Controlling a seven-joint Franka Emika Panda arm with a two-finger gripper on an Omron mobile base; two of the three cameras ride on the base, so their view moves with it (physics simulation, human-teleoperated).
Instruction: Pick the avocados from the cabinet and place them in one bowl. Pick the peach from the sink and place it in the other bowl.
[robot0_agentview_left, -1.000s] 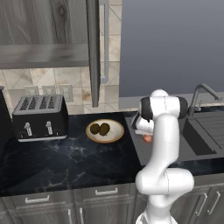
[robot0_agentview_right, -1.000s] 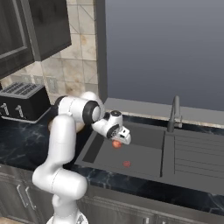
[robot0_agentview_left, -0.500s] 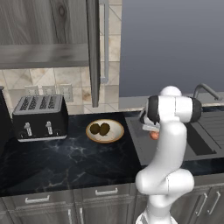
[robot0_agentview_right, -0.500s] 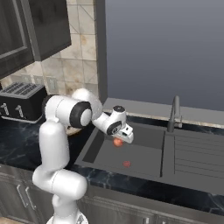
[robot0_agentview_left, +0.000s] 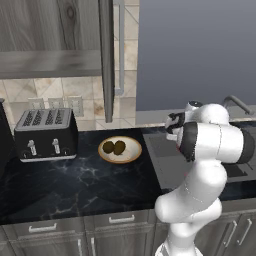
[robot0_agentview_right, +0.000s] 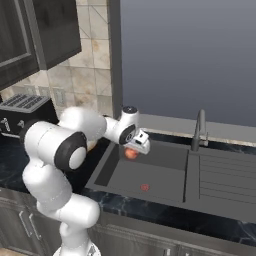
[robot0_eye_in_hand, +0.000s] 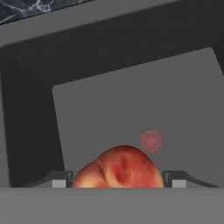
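Two base cameras look forward and down from behind, sharing the sink (robot0_agentview_right: 150, 172); the hand camera peers closely into it.

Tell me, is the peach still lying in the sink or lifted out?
Lifted. The peach hangs in the end effector, above the sink floor, between its fingertips.

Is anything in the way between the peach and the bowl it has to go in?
The gripper holds the peach above the sink. The only bowl I can see holds the avocados; the other bowl isn't visible, so I can't tell.
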